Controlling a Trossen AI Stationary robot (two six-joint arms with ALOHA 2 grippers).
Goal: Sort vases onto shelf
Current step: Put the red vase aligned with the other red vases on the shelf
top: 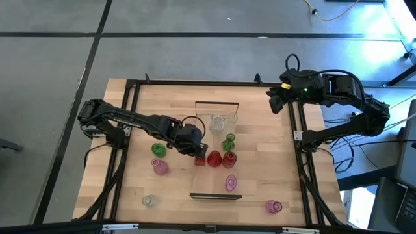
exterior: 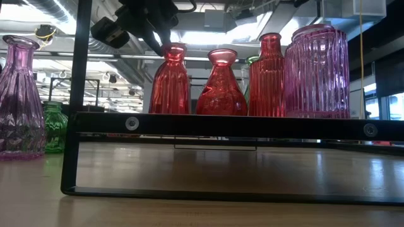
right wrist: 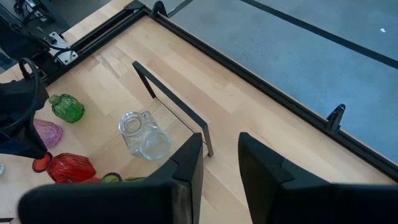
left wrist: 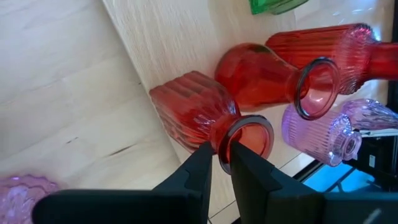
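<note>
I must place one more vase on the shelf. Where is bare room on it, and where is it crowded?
The shelf has bare board between the clear vases and the red vases, beside the green vase. More lies left of the pink vase. The middle is crowded: the left gripper grips a red vase there.

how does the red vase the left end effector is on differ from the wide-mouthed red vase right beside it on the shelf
The ribbed red vase has vertical ridges and a narrow neck; the flared red vase has a rounder body and a wider, flaring mouth. The left end effector pinches the ribbed vase's rim, while nothing touches the flared one. The ribbed vase stands at the shelf edge, with the flared one further in. Both are translucent red and upright.
</note>
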